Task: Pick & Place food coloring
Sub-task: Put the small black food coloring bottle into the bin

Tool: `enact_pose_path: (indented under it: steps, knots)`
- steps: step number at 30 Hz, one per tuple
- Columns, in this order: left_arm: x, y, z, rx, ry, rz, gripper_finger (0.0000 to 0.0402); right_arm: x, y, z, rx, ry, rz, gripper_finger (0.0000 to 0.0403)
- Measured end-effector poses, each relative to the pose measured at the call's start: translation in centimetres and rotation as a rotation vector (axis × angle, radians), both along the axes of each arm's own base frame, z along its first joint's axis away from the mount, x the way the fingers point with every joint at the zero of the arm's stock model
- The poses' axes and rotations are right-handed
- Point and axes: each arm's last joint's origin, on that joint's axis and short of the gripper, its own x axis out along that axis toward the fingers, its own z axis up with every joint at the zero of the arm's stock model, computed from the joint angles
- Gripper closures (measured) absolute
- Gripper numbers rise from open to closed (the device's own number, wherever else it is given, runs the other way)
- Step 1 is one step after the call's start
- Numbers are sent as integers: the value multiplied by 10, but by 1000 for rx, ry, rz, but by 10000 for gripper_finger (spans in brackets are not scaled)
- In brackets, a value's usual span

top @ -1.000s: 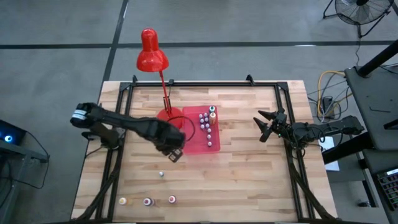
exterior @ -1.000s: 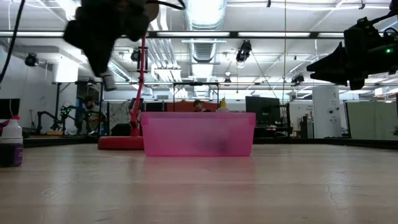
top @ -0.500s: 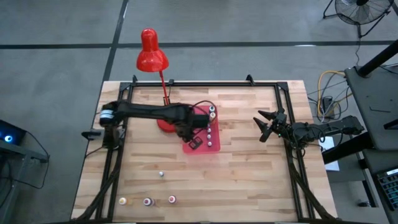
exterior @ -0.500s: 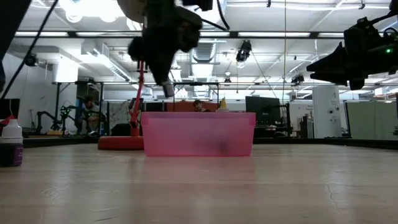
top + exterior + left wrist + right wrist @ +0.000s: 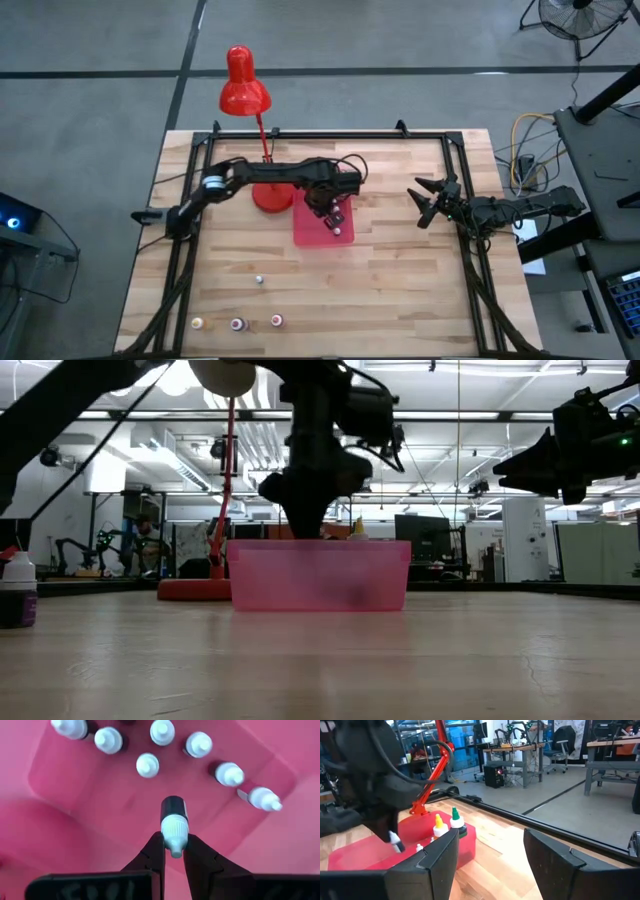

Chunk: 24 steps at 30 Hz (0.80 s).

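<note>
Above the centre of the high view, the left gripper (image 5: 334,212) hangs over the pink tray (image 5: 307,236), its fingers (image 5: 152,856) clenched on a small white-capped food coloring bottle (image 5: 173,824) by its cap, the bottle pointing down into the tray. More white-capped bottles (image 5: 148,764) stand upright inside the tray along its wall. Toward the lower left of the high view, four more small bottles (image 5: 237,324) remain on the wooden table (image 5: 400,290), well apart from the tray. The red lamp (image 5: 244,90) stands beside the tray at upper centre. At the right edge, the right gripper (image 5: 428,203) waits above the table, fingers parted and grasping nothing.
</note>
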Motion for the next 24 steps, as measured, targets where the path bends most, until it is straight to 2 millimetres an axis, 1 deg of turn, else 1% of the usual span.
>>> enact_pose_path:
  steps: [3,6,13,20,24]
  knots:
    - [8,5,-11,-1,16,-14,375,0,0,0,1,0,0,188]
    - [13,6,-18,-3,27,-26,375,0,0,0,0,1,-1,188]
    - [16,6,-27,-6,44,-41,375,0,0,0,0,1,-1,188]
    - [17,6,-29,-6,37,-53,374,0,0,0,1,0,-1,188]
    - [18,6,-29,-5,26,-69,360,0,0,0,0,0,-1,188]
